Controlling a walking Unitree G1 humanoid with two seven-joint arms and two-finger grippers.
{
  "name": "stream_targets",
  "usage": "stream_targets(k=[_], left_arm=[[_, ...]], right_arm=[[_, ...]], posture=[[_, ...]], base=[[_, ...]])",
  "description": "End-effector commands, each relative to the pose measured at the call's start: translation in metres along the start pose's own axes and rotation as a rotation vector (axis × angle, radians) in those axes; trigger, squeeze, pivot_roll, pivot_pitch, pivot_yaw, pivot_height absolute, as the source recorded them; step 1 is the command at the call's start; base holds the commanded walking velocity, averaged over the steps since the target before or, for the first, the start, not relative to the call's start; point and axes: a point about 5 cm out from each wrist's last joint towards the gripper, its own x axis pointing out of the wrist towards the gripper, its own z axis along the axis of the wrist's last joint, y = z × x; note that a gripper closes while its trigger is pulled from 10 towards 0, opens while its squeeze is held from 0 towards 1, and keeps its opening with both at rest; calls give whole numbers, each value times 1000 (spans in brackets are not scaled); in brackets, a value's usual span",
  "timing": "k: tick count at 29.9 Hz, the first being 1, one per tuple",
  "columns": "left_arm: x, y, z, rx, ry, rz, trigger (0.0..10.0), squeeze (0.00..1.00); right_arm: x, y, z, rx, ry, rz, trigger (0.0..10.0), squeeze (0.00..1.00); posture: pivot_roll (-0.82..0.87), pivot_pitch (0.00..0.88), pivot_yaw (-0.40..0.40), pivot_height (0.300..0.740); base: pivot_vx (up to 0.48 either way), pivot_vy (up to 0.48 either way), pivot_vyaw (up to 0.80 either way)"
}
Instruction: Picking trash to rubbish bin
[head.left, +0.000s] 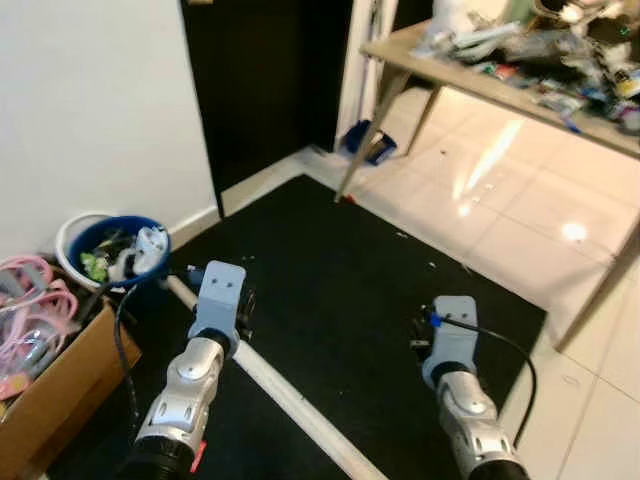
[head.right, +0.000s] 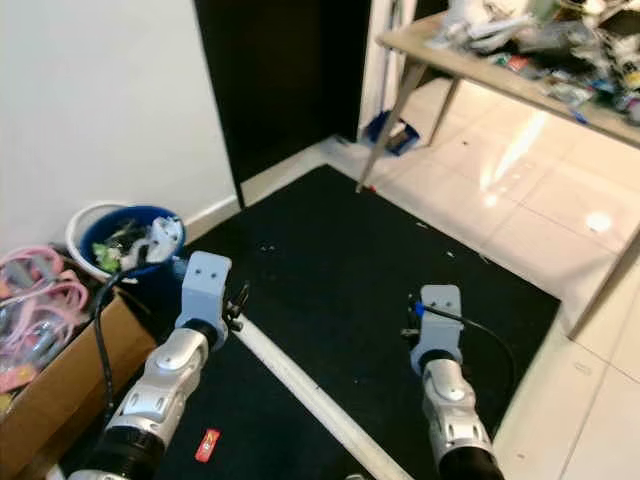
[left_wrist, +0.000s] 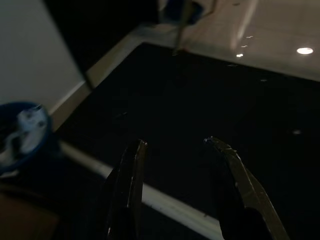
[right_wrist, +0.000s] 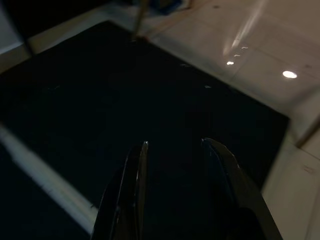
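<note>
1. Both arms reach forward over a black mat (head.left: 360, 290). The left claw (left_wrist: 175, 145) hangs above the mat with its fingers (left_wrist: 131, 175) set wide and nothing between them; the right claw (right_wrist: 172, 145) is likewise spread and empty.
2. A small red scrap (head.right: 208, 444) lies on the mat just beside the left arm.
3. A white strip (head.left: 290, 395) runs across the mat between the two arms.
4. To the left, a cardboard box (head.left: 60, 385) stands at the mat's edge, with pink cords (head.left: 30, 300) heaped in it.
5. Just beyond the box, near the wall, sits a blue bin (head.left: 125, 250) in front of a white bucket (head.left: 72, 232). The bin holds trash (head.left: 140, 250): white crumpled stuff and green bits, though the blur hides what they are.
6. Farther off, on the pale tiles (head.left: 520, 190), a wooden surface (head.left: 470, 75) stands on slanted legs, crowded with clutter (head.left: 540, 45).
7. A blue object (head.left: 368, 140) lies on the floor by the dark doorway (head.left: 270, 80), beside the nearest leg.
</note>
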Motion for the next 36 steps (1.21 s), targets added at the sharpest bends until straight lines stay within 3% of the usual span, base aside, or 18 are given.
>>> stream_targets(k=[1,24,36], left_arm=[[-3,-1,-6,-7,22,-3,10000,0],[-2,-3,-8,-21,32,-13,10000,0],[-1,-5,-5,-21,13,-28,10000,0]], right_arm=[[-4,3,-9,10,40,10,10000,0],[-4,1,-5,-6,9,13,10000,0],[-4,1,-5,-22,7,7,10000,0]], posture=[[-27,102,17,740],[-31,92,12,740],[-33,96,12,740]], base=[[0,0,-800],[0,0,-800],[0,0,0]])
